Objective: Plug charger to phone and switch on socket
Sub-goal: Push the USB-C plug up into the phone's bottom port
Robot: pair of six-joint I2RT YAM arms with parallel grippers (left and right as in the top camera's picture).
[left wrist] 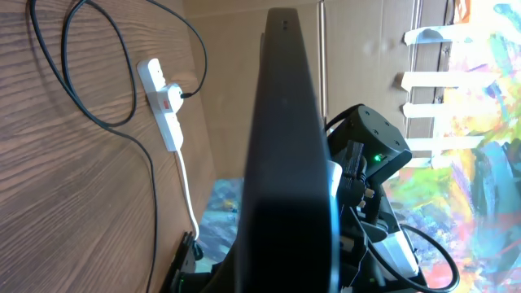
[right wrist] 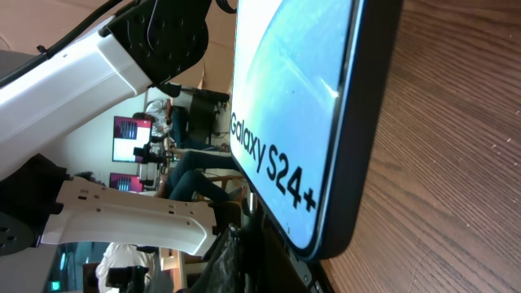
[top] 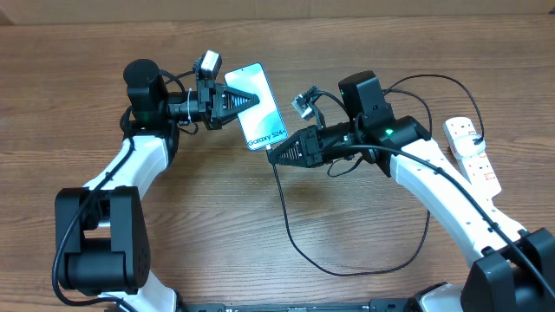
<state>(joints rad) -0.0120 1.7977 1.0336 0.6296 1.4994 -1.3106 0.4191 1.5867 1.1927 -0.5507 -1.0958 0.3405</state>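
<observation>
My left gripper (top: 245, 101) is shut on the phone (top: 264, 117) and holds it tilted above the table, its light blue "Galaxy S24+" screen facing up. My right gripper (top: 274, 156) is shut on the end of the charger, right at the phone's lower edge. The black charger cable (top: 295, 234) hangs from the fingers and loops over the table. The connector tip is visible just past the fingers. The right wrist view shows the phone (right wrist: 285, 106) close up just beyond my dark fingers (right wrist: 277, 260). The left wrist view shows the phone (left wrist: 285, 146) edge-on. The socket (top: 473, 149) lies at the far right.
The socket (left wrist: 163, 102) has a white plug in it and a white cord trailing away. Black cable (left wrist: 122, 89) loops beside it on the wood table (top: 364, 43). The right arm (left wrist: 366, 155) is close behind the phone.
</observation>
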